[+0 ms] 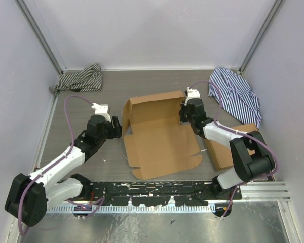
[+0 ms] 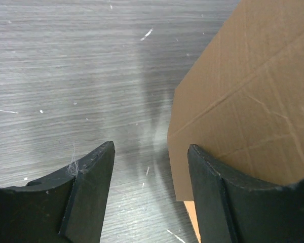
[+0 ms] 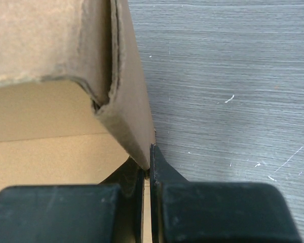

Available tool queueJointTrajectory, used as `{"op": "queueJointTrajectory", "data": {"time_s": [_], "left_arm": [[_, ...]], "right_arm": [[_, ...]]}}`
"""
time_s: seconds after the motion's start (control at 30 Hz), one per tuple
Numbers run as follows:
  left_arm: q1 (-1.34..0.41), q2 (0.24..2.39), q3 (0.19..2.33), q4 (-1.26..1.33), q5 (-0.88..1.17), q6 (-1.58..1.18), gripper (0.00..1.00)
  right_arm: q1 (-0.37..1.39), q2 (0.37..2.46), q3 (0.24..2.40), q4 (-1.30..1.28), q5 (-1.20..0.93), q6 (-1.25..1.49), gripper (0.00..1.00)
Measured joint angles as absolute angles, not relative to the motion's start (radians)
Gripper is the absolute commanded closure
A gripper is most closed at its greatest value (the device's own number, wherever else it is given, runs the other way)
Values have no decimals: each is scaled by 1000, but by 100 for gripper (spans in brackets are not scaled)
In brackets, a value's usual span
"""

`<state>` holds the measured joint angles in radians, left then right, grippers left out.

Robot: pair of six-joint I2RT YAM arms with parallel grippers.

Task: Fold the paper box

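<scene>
1. Grey wood-grain counter point(image 1: 157, 81), scuffed and flecked.
2. Right end effector point(image 3: 150, 163) clamped on raised side wall of plain brown die-cut cardboard paper box point(image 1: 159, 136); left end effector point(image 2: 151, 152) apart, beside left flap.
3. Box mid-counter, between arms, half folded, front panel flat.
4. Probably light, stiff along panels, yielding at creases; best gripped on thin flap edges near scored lines.

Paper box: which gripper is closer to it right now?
Right. The right gripper is shut on the raised right wall of the paper box. The left gripper is open beside its left edge, gripping nothing.
</scene>
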<state>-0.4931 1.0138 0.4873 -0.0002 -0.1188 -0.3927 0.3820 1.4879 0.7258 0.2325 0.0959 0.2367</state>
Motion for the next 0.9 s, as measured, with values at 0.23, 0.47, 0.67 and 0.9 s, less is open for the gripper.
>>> {"op": "queueJointTrajectory", "data": {"time_s": [0.23, 0.47, 0.67, 0.9], "left_arm": [[-494, 1085, 603, -81, -220, -383, 34], [-494, 1145, 666, -112, -270, -370, 34], [-494, 1176, 681, -113, -271, -362, 32], [-494, 1175, 654, -13, -242, -354, 31]], "right_arm": [[390, 1513, 767, 201, 119, 234, 99], [417, 1574, 897, 64, 133, 212, 99], [420, 1607, 986, -61, 118, 205, 99], [426, 1610, 994, -76, 92, 187, 98]]}}
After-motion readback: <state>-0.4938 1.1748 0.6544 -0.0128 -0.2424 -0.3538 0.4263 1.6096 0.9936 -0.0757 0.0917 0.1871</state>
